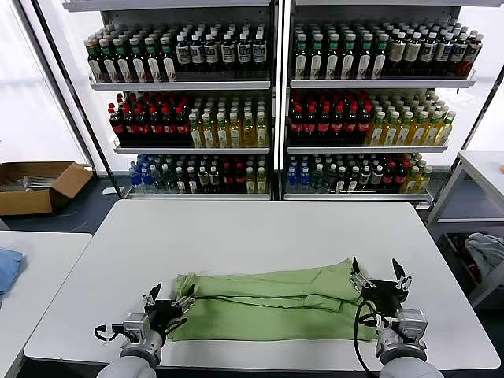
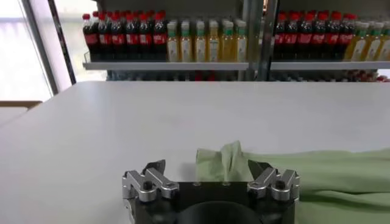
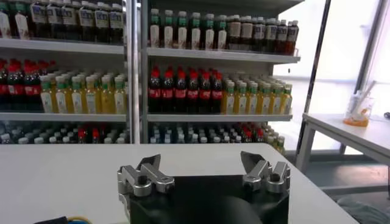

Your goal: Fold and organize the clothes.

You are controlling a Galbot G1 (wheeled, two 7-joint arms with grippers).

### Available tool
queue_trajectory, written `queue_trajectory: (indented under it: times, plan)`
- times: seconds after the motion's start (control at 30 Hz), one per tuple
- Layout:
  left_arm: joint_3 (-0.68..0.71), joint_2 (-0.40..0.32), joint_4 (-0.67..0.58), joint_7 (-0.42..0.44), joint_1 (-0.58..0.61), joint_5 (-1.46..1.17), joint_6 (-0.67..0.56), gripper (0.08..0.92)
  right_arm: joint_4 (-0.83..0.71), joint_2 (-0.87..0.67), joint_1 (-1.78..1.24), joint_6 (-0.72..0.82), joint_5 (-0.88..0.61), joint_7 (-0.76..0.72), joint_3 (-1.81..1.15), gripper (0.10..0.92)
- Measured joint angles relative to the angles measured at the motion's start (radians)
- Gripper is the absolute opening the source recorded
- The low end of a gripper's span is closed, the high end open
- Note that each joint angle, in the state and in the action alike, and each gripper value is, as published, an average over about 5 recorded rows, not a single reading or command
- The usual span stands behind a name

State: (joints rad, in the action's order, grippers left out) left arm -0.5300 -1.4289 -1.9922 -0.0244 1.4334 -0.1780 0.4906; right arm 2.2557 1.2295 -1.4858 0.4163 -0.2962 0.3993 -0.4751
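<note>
1. White table (image 1: 252, 236) fills the middle of the head view; behind it stand two tall shelving units (image 1: 272, 94) packed with rows of bottles (image 1: 181, 122) — dark ones with red caps, yellow ones, green ones, and clear ones on the lowest shelf.
2. To the robot's left sits a second white table with a blue cloth (image 1: 8, 268) on it, and an open cardboard box (image 1: 39, 185) rests on the floor beyond it. To the robot's right stands another table, with a bundle of pale cloth (image 1: 487, 253) lying lower down beside it.
3. One light green polo shirt (image 1: 272, 303) lies folded into a long band across the near part of the table, leaving bare table at either end, with creases along its length.
4. The left claw (image 1: 168, 298) stands at the shirt's left end, fingers spread apart and holding nothing; in the left wrist view a raised corner of the green cloth sits between the fingers (image 2: 149, 182), just ahead of them.
5. The right claw (image 1: 379, 276) hovers at the shirt's right end — fingers wide apart, empty.
6. Bottle labels are too small to read.
</note>
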Motion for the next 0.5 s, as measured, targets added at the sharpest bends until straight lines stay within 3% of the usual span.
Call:
queue_trajectory:
  times: [0.2,0.5]
  plan:
    - [-0.001,-0.012,0.009,-0.001,0.011,-0.013,0.004,0.801,0.007,0.001,-0.002,-0.005,0.000,0.002,0.012,0.823]
    - [0.003,-0.023,0.021,0.011,0.024,-0.017,-0.006,0.558,0.014,-0.001,0.009,-0.007,-0.001,0.002,0.016,0.823]
